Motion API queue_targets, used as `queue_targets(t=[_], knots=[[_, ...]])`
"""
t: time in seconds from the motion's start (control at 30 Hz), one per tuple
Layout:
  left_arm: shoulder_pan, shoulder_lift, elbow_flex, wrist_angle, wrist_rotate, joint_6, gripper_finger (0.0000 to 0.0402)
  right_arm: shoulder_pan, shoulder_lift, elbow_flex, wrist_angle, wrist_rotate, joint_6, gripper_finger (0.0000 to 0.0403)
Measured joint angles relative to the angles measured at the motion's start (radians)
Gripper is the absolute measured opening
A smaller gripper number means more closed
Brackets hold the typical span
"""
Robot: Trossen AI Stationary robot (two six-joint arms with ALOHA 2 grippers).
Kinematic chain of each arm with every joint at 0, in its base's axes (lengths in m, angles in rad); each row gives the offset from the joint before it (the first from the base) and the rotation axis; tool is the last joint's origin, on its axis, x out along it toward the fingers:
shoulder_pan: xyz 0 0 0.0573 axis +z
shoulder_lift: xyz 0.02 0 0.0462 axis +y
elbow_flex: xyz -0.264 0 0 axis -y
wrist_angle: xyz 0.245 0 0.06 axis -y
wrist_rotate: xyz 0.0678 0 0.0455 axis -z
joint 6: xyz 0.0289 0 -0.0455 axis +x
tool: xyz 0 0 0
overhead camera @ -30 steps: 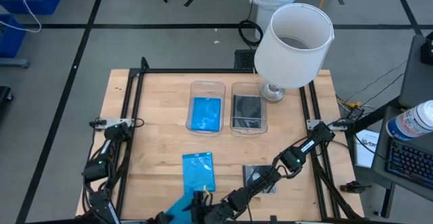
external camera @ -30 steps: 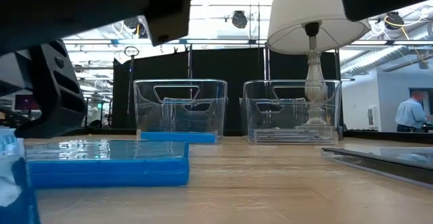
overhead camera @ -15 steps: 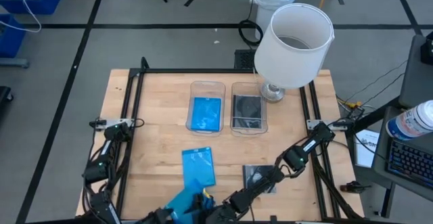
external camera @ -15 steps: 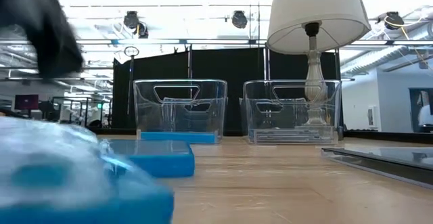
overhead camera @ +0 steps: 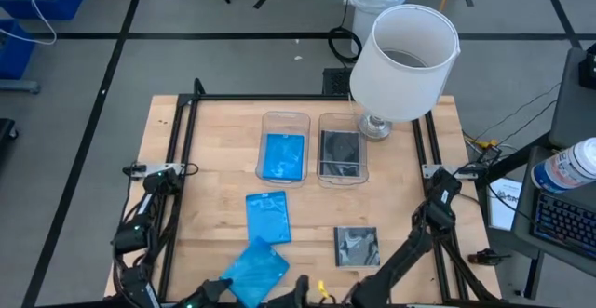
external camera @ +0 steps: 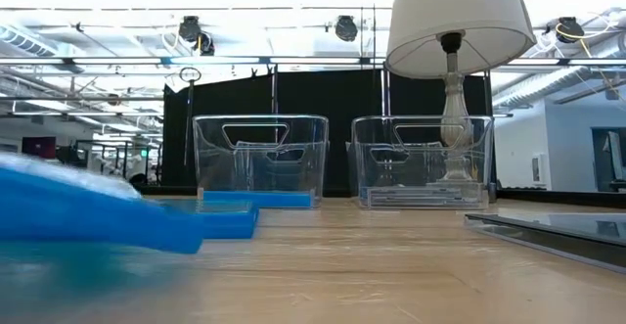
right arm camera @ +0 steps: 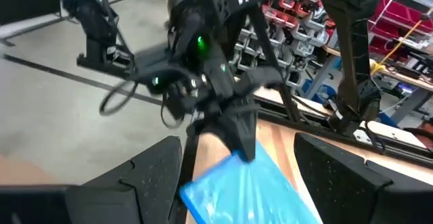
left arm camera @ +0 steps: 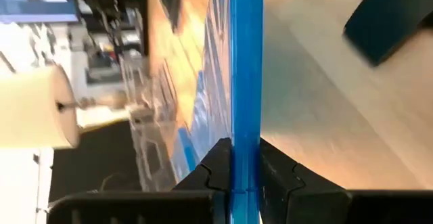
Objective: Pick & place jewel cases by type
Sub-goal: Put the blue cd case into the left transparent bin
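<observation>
Your left gripper [left arm camera: 233, 176] holds a blue jewel case [overhead camera: 254, 270] at the lower centre-left of the high view, fingers clamped on its thin edge.

That glossy, flat, bright blue rectangle sits tilted above the wooden table [overhead camera: 209, 168]. Your right gripper [right arm camera: 237, 183] is spread wide and holds nothing. Just beyond, a second blue case [overhead camera: 267, 217] lies flat; to its right rests a square dark grey case [overhead camera: 357, 246] showing a silver disc. Farther up, two clear rounded bins stand side by side: the left bin [overhead camera: 284, 146] holds a blue case, the right bin [overhead camera: 342, 149] a dark one. A white-shaded lamp [overhead camera: 403, 59] stands beside them.
</observation>
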Motion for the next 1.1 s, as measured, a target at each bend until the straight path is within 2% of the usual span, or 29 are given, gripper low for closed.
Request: queue_targets(t=[0.27,0.37,0.47,0.53,0.6,0.63,0.67,0.77,0.87,0.97,1.1], knots=[[-0.016,-0.002,0.115,0.001,-0.134,0.158,0.0042,0.015,0.001,-0.001,-0.012,0.008,0.093,0.0274],[-0.015,-0.003,0.135,0.001,-0.191,0.235,0.0042,0.021,0.001,-0.001,-0.016,0.066,0.129,0.0274],[0.004,-0.003,0.135,-0.001,-0.233,0.288,0.0041,0.039,-0.021,-0.001,-0.064,0.192,0.115,0.0274],[0.020,-0.003,0.133,0.000,-0.272,0.311,0.0041,0.060,-0.052,0.000,-0.144,0.339,0.139,0.0270],[0.034,-0.003,0.133,-0.001,-0.315,0.346,0.0041,0.078,-0.091,0.000,-0.281,0.450,0.243,0.0262],[0.039,-0.003,0.133,0.000,-0.339,0.363,0.0041,0.084,-0.114,0.000,-0.376,0.465,0.332,0.0257],[0.043,-0.004,0.133,0.000,-0.363,0.372,0.0041,0.085,-0.137,0.000,-0.482,0.453,0.450,0.0251],[0.053,-0.004,0.133,0.000,-0.430,0.388,0.0041,0.073,-0.213,0.000,-0.798,0.314,0.835,0.0233],[0.063,-0.004,0.133,0.000,-0.468,0.409,0.0041,0.054,-0.266,0.001,-1.044,0.171,1.079,0.0219],[0.072,-0.004,0.133,0.000,-0.491,0.413,0.0041,0.023,-0.291,0.000,-1.175,0.025,1.222,0.0210],[0.076,-0.004,0.132,0.000,-0.498,0.425,0.0041,-0.028,-0.336,0.000,-1.233,-0.152,1.287,0.0209]])
